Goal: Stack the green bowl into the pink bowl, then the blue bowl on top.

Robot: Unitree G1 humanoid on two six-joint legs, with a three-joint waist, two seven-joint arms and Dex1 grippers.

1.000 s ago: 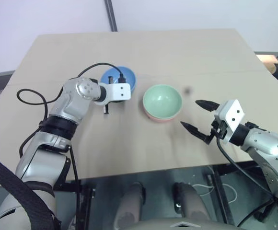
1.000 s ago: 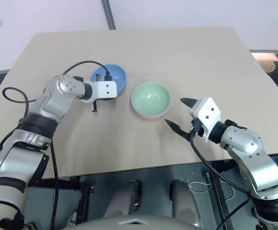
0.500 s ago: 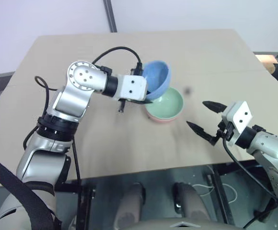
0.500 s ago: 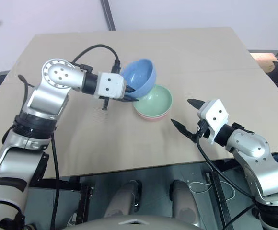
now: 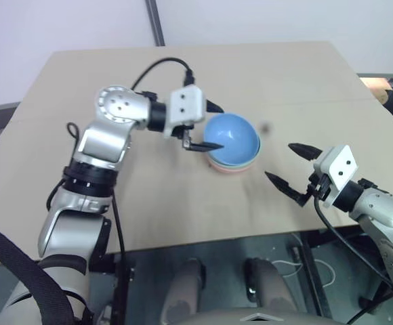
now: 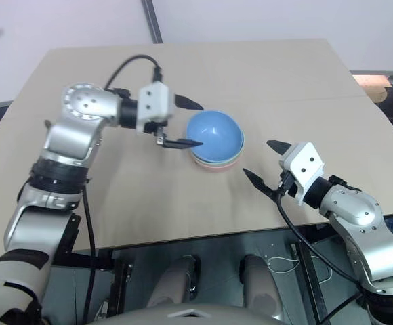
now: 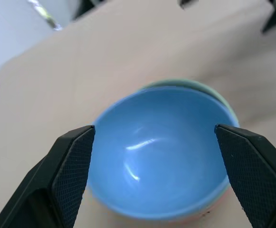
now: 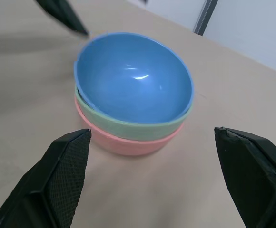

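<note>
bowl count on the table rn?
3, all in one stack at mid-table: pink bowl at the bottom, green bowl nested in it, blue bowl on top, sitting slightly tilted. No others visible; a bowl hidden under the pink one can't be ruled out.

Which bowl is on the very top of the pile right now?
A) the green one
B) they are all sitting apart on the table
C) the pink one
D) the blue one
D: the blue bowl sits uppermost, nested in the green bowl, which rests in the pink bowl at the bottom.
</note>
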